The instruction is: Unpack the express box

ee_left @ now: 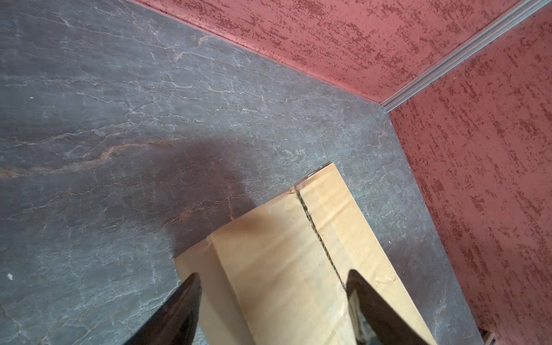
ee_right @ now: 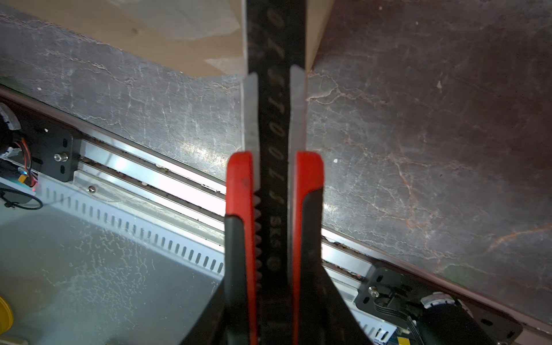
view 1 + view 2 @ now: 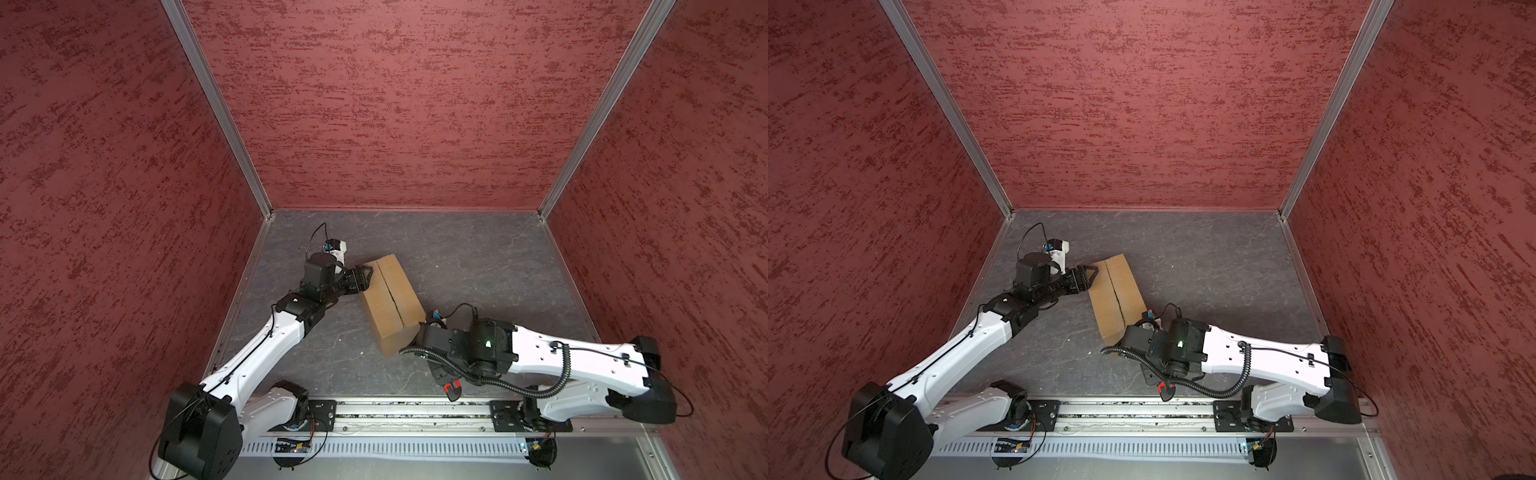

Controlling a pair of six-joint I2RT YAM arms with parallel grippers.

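- Box (image 3: 390, 299): flaps down, slantwise on bench (image 3: 478, 257), near middle.
- Left end effector (image 1: 273, 273): spread apart over box's far end.
- Right end effector (image 3: 442, 372): clamped on knife (image 2: 273, 179), by box's near corner.

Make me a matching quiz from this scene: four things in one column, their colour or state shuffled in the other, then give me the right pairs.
Things:
1. express box
2. left hand
3. right hand
4. utility knife

States:
A. shut on a tool
B. red and black
C. brown, top flaps down, on the table
D. open, fingers apart at one end of the box

Pairs: 1-C, 2-D, 3-A, 4-B
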